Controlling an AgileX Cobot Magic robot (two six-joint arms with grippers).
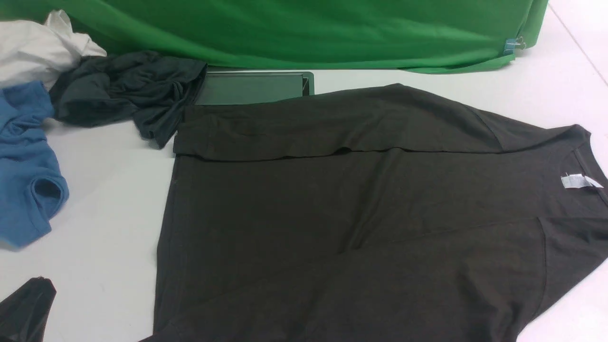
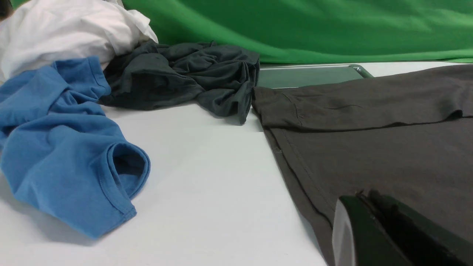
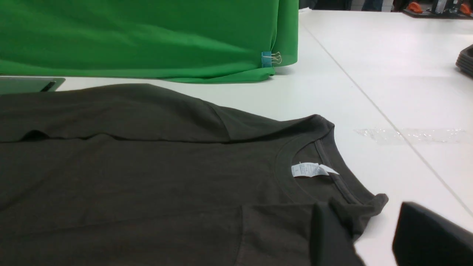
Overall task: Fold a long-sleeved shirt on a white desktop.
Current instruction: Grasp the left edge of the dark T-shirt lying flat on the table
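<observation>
The long-sleeved shirt (image 1: 356,213) lies flat on the white desktop (image 1: 104,213), with its neck and white label (image 1: 577,181) to the right and its hem to the left. Its far sleeve is folded along the body. Only my left gripper shows in the front view. In the left wrist view my left gripper (image 2: 360,197) is shut, its tips well above the bare desktop left of the hem edge, with no cloth seen between them. My right gripper (image 3: 364,218) is open and straddles the near shoulder corner beside the collar of the shirt (image 3: 147,177).
A blue shirt (image 1: 23,166), a slate-grey garment (image 1: 123,90) and a white cloth (image 1: 38,47) are heaped at the far left. A metal tray (image 1: 251,88) lies by the green backdrop (image 1: 308,28). My left gripper is at the near left corner.
</observation>
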